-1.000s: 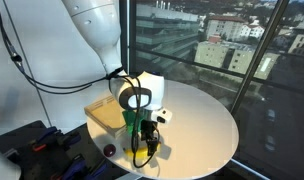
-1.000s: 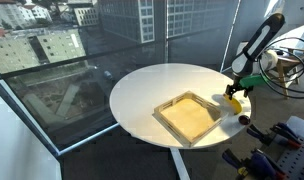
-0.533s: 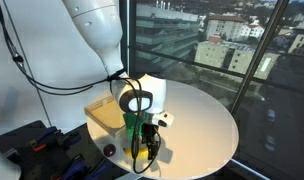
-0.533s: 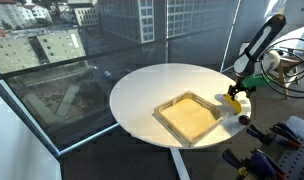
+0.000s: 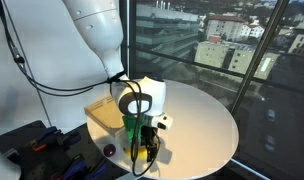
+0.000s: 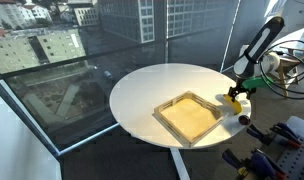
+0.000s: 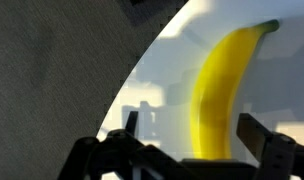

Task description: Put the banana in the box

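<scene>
- The small curved yellow banana (image 7: 220, 90) lies on the round white table (image 6: 157, 85), close to its rim. It is outside the shallow square pale beige box (image 6: 189, 117) and just beside one of the box's corners.
- In the wrist view the banana runs lengthwise between the two dark fingers (image 7: 132, 125) of the pincer (image 7: 189, 125), with its tip pointing away from the camera.
- The pincer stands at its widest and clamps nothing. Bare white table shows between one finger and the peel. The other finger sits close to the fruit.
- In both exterior views the white arm reaches down steeply, so that the pincer (image 5: 140, 150) hangs just above the banana (image 6: 235, 101). Much of the banana shows beneath it.
- Compared with a second ago, the wrist sits slightly lower in an exterior view, with its black ring closer to the table. We see almost no shift from the opposite side.
- The banana and the box (image 5: 104, 112) are where they were in the earlier frames, and the opening of the pincer has not changed.
- A small dark red round object (image 5: 108, 150) rests near the table's edge, apart from the banana.
- The grey carpeted floor (image 7: 52, 80) fills the wrist view beyond the table's curved rim.
</scene>
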Tool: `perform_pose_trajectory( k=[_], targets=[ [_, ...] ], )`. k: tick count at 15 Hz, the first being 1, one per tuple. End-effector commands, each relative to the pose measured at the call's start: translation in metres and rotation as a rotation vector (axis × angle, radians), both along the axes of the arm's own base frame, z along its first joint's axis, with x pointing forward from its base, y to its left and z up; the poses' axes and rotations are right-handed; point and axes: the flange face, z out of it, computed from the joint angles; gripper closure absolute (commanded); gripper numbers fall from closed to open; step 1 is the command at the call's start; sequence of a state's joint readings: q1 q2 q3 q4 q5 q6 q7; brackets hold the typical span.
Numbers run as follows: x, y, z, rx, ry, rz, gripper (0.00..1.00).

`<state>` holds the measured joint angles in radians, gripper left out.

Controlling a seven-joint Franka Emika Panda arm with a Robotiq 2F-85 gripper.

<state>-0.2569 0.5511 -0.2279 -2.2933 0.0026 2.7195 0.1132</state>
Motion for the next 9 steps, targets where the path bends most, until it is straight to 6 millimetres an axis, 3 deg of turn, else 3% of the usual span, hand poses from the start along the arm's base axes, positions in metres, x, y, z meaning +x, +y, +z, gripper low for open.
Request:
perform_pose_trajectory(
  k=[1, 9],
  targets=[
    [0.0015, -0.0017, -0.0004, 0.007, -0.018, 0.011, 0.00],
    [0.0025, 0.0016, -0.0056, 0.010, -0.009, 0.016, 0.00]
  ],
)
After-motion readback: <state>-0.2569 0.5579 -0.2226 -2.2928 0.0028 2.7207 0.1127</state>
